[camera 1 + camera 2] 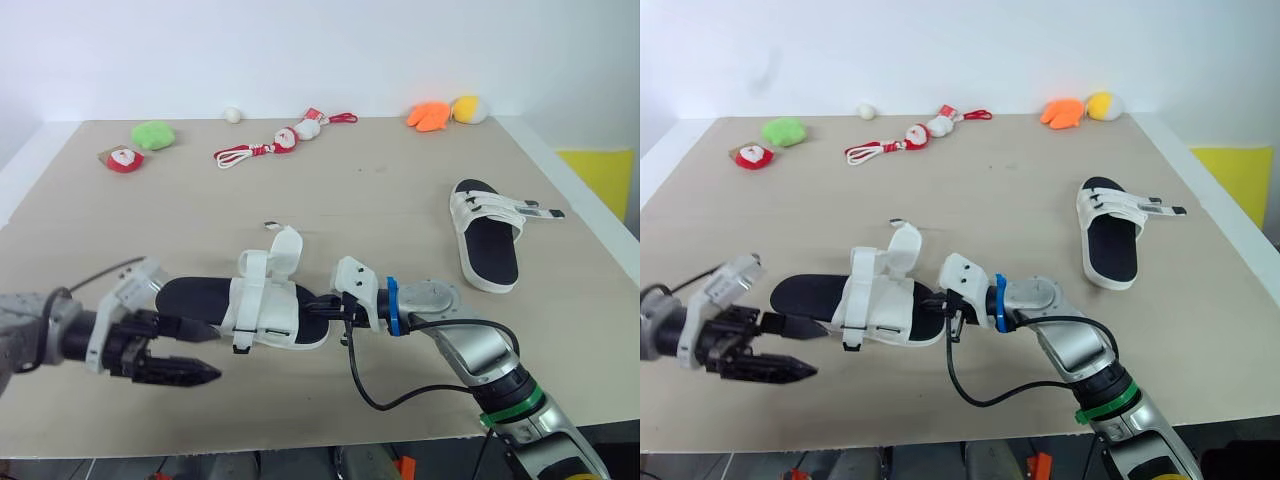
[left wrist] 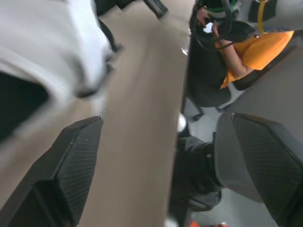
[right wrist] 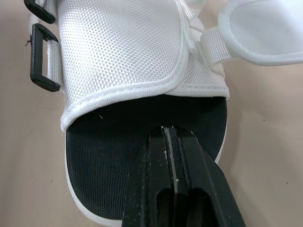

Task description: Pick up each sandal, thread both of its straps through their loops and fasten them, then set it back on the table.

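Table (image 1: 380, 200): tan top with a white rim on the left and right edges, wide bare stretches in the middle and along the near edge, white wall (image 1: 300, 50) behind. Small toys line the far edge, well apart from my work: a green plush (image 1: 153, 134), a red-and-white cord (image 1: 270, 145), an orange plush (image 1: 430, 115). Far sandal (image 1: 487, 235) lies flat on my right side, near the right rim, with its strap ends (image 1: 535, 212) jutting out past its side. Near sandal (image 1: 265, 300) lies flat just in front of me, between my two arms, heel toward my left, one loose strap (image 1: 285, 250) curling upward, black loops (image 3: 40, 71) on its near side. My left gripper (image 1: 195, 352) hangs by the near side of the heel half; its fingers (image 2: 71, 165) are spread wide and hold nothing, and I cannot tell whether the upper one touches the sole. My right gripper (image 1: 325, 308) is at the toe end; its fingers (image 3: 151, 170) are pressed together, tips over the black footbed just short of the front strap. Contact with the footbed: cannot tell.
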Robot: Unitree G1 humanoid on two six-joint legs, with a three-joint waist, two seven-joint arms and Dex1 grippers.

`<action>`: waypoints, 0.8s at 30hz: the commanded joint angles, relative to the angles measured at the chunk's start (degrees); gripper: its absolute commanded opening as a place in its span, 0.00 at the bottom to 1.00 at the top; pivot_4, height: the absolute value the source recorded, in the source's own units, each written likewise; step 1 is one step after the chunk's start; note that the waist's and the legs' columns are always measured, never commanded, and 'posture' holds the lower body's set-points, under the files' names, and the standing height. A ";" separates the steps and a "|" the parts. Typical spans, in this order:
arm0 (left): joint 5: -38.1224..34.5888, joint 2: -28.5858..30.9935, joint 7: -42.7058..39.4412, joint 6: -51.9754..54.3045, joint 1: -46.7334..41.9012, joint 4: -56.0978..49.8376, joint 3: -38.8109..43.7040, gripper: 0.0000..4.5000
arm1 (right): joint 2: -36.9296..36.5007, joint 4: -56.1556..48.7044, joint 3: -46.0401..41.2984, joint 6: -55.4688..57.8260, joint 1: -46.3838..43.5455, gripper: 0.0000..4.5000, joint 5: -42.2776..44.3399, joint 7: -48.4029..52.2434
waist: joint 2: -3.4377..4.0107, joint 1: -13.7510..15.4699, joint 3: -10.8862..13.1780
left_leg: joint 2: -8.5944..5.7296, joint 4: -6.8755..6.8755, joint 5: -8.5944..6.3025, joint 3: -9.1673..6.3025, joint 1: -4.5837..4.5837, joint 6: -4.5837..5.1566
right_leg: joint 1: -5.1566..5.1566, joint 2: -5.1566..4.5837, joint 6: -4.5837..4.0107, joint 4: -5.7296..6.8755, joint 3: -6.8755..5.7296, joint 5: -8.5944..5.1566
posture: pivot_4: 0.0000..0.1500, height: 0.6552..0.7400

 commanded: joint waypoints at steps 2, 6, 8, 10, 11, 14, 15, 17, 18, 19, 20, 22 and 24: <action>1.90 -2.92 5.11 -4.29 1.95 -2.11 -1.69 0.99 | 0.07 0.43 1.31 0.54 0.30 0.00 -0.10 1.07 | 0.01 0.03 0.00 | 0.00 0.02 0.01 0.01 0.04 -0.01 | 0.01 0.00 -0.03 0.00 0.01 0.04 | 1.00 1.00; 4.89 -3.41 5.82 -8.06 2.72 -0.68 -4.50 0.99 | -0.29 0.28 1.01 0.69 0.15 0.00 -0.06 1.17 | 0.00 0.06 0.00 | 0.00 0.01 0.01 0.05 0.05 -0.02 | 0.01 0.00 -0.06 0.00 0.03 0.03 | 1.00 1.00; 4.36 -2.79 5.44 -8.26 2.91 -0.59 -3.97 0.99 | -0.50 0.06 0.89 0.79 0.33 0.00 -0.05 1.14 | 0.01 0.06 0.00 | 0.00 -0.01 0.01 0.05 0.04 -0.02 | 0.00 0.00 -0.07 0.00 0.02 0.02 | 1.00 1.00; 4.48 -2.50 5.44 -8.74 3.16 -0.31 -3.66 0.99 | -0.59 -0.07 0.84 0.81 0.49 0.00 -0.03 1.12 | 0.01 0.05 0.00 | 0.00 -0.01 0.01 0.05 0.04 -0.02 | 0.00 0.00 -0.08 0.00 0.03 0.02 | 1.00 1.00; 4.21 -2.60 5.50 -8.90 3.21 -0.06 -3.21 0.99 | -0.64 -0.20 0.86 0.80 0.63 0.00 -0.04 1.10 | 0.01 0.05 0.00 | 0.00 -0.01 0.01 0.05 0.04 -0.02 | 0.00 0.00 -0.08 0.00 0.02 0.02 | 1.00 1.00; 2.73 -2.13 5.61 -8.54 3.02 0.30 -1.66 0.99 | -0.52 -0.36 0.85 1.01 0.69 0.00 -0.01 0.90 | 0.01 0.05 0.00 | 0.00 0.00 0.01 0.05 0.04 -0.02 | 0.00 0.00 -0.08 0.00 0.03 0.02 | 1.00 1.00; 2.26 -1.97 5.56 -8.30 2.92 0.49 -1.46 0.99 | -0.47 -0.31 0.88 1.00 0.65 0.00 -0.03 0.87 | 0.01 0.05 0.00 | 0.00 0.00 0.01 0.05 0.04 -0.02 | 0.00 0.00 -0.08 0.00 0.03 0.02 | 1.00 1.00; 2.27 -1.71 5.56 -8.42 2.80 1.07 -1.62 0.99 | -0.34 -0.15 1.03 0.88 0.61 0.00 -0.12 0.85 | 0.01 0.05 0.00 | 0.00 -0.01 0.01 0.06 0.04 -0.02 | 0.00 -0.01 -0.08 0.00 0.03 0.01 | 1.00 1.00; 3.05 -1.46 5.52 -9.05 2.92 1.40 -2.14 0.99 | -0.26 -0.06 1.11 0.81 0.59 0.00 -0.17 0.83 | 0.01 0.04 0.00 | 0.00 -0.01 0.01 0.06 0.04 -0.02 | 0.00 -0.01 -0.08 0.00 0.03 0.01 | 1.00 1.00; 3.72 -1.37 5.49 -9.63 3.01 1.73 -2.62 0.99 | -0.16 -0.03 1.17 0.83 0.54 0.00 -0.18 0.78 | 0.01 0.05 0.00 | 0.00 -0.01 0.01 0.06 0.04 -0.02 | -0.01 -0.01 -0.09 0.00 0.03 0.01 | 1.00 1.00; 3.88 -1.50 5.59 -9.79 2.92 2.09 -2.87 0.99 | -0.08 -0.05 1.21 0.88 0.49 0.00 -0.18 0.74 | 0.01 0.04 0.00 | 0.00 -0.01 0.01 0.06 0.04 -0.02 | -0.01 0.00 -0.09 0.00 0.03 0.01 | 1.00 1.00; 4.90 -2.13 5.95 -10.57 2.16 3.34 -4.14 0.99 | 0.06 0.08 1.18 0.93 0.28 0.00 -0.16 0.68 | 0.01 0.05 0.00 | 0.00 -0.01 0.01 0.06 0.04 -0.02 | -0.01 0.00 -0.09 0.00 0.03 0.01 | 1.00 1.00; 5.88 -3.10 6.64 -11.41 1.04 4.33 -5.84 0.99 | 0.15 0.26 1.16 0.92 0.14 0.00 -0.15 0.68 | 0.01 0.05 0.00 | 0.00 -0.01 0.01 0.06 0.04 -0.02 | -0.01 0.00 -0.09 0.00 0.03 0.01 | 1.00 1.00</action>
